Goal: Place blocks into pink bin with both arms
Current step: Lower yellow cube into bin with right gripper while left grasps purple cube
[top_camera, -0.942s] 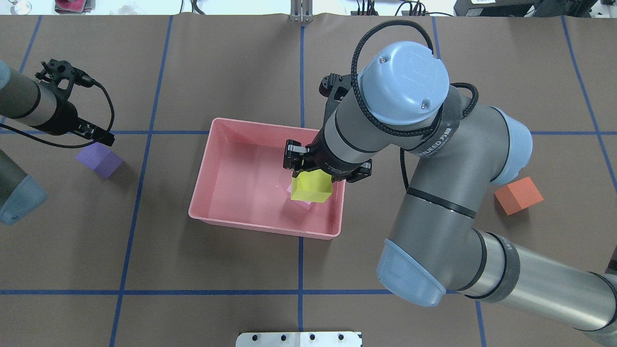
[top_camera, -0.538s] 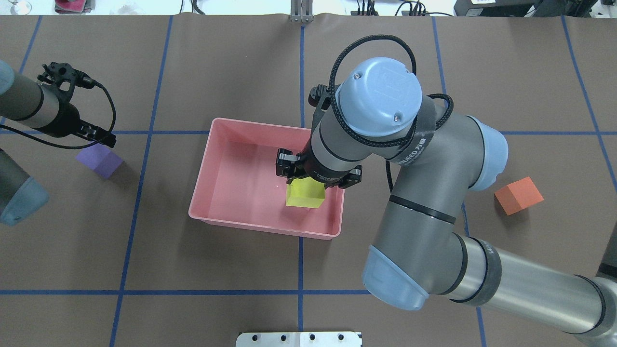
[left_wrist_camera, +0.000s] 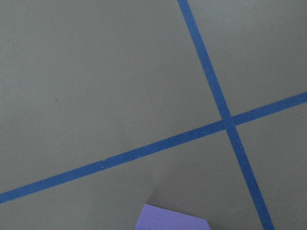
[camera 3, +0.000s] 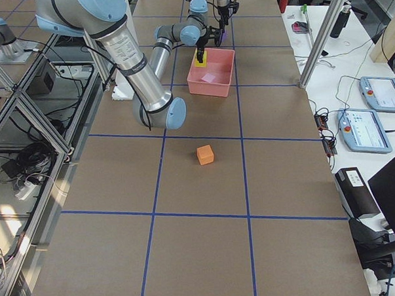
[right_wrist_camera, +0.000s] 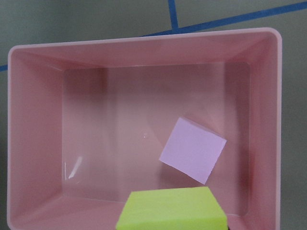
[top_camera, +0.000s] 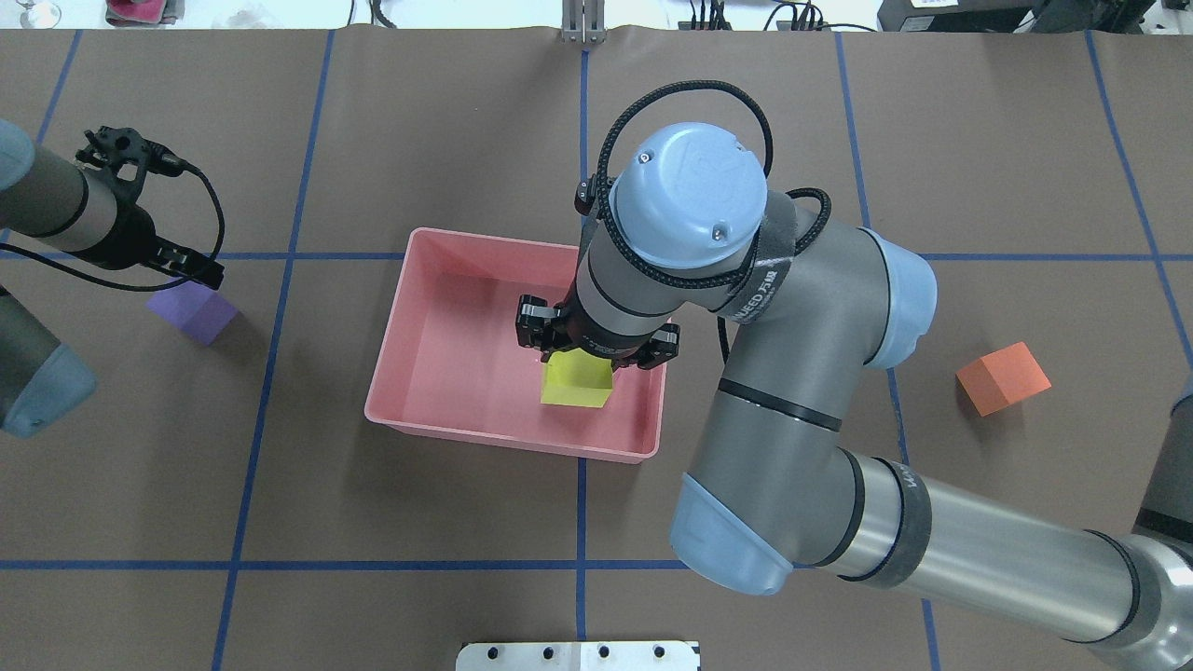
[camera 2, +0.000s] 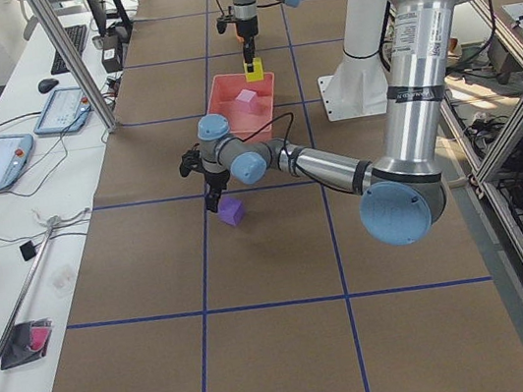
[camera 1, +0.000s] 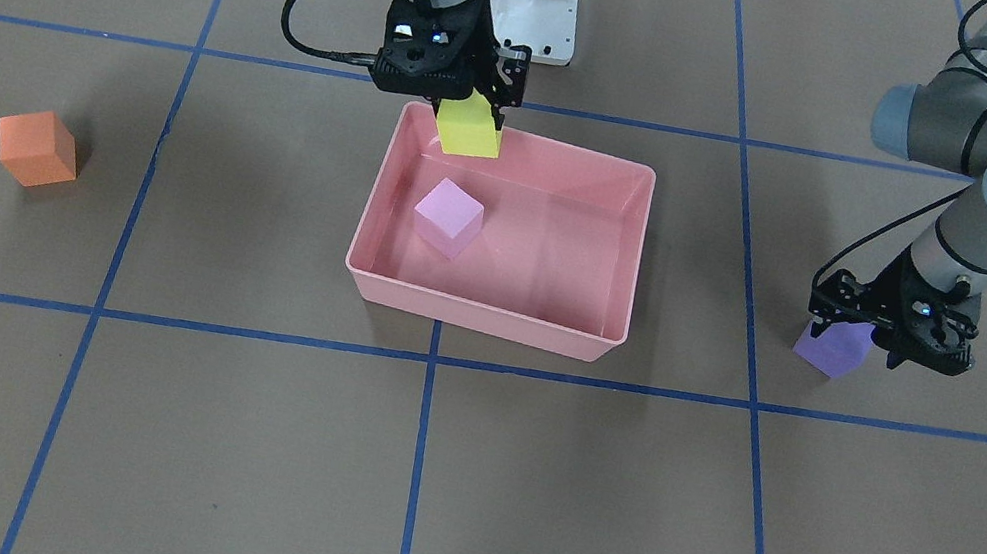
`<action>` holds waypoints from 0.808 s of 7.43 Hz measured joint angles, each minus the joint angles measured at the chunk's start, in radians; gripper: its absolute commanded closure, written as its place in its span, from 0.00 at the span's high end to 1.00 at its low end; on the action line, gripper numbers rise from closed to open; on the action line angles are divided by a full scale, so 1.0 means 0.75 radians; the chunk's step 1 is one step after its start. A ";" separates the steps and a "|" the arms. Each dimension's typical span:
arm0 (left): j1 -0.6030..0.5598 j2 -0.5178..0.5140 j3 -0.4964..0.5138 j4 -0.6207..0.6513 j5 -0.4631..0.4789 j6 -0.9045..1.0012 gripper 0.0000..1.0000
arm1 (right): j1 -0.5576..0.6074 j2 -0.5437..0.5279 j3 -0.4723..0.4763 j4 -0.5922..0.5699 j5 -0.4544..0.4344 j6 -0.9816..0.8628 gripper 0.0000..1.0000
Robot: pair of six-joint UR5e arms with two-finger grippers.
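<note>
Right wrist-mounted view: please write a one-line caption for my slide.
Looking into the pink bin: lilac block on its floor, yellow block above it in the foreground.

The pink bin (camera 1: pixel 486 316) looked like glossy moulded plastic, its floor catching soft reflections. The yellow block (top_camera: pixel 576 387), the lilac block (camera 1: pixel 448 216), the orange block (top_camera: pixel 1002 377) at the bin's 3 o'clock in the overhead view and the purple block (top_camera: pixel 196 312) at its 9 o'clock were all matt. A matt brown paper-like sheet (top_camera: pixel 419 503) with blue tape lines (top_camera: pixel 373 565) covered the bench (top_camera: pixel 1025 140).
</note>
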 measured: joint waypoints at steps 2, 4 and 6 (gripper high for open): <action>0.010 0.000 0.018 -0.011 -0.001 -0.036 1.00 | -0.003 0.039 -0.053 0.000 0.000 0.000 0.00; 0.027 0.000 0.031 -0.016 -0.003 -0.054 1.00 | -0.004 0.052 -0.072 0.000 0.000 0.000 0.00; 0.052 0.000 0.038 -0.019 -0.003 -0.066 1.00 | -0.004 0.059 -0.085 0.002 0.000 -0.003 0.00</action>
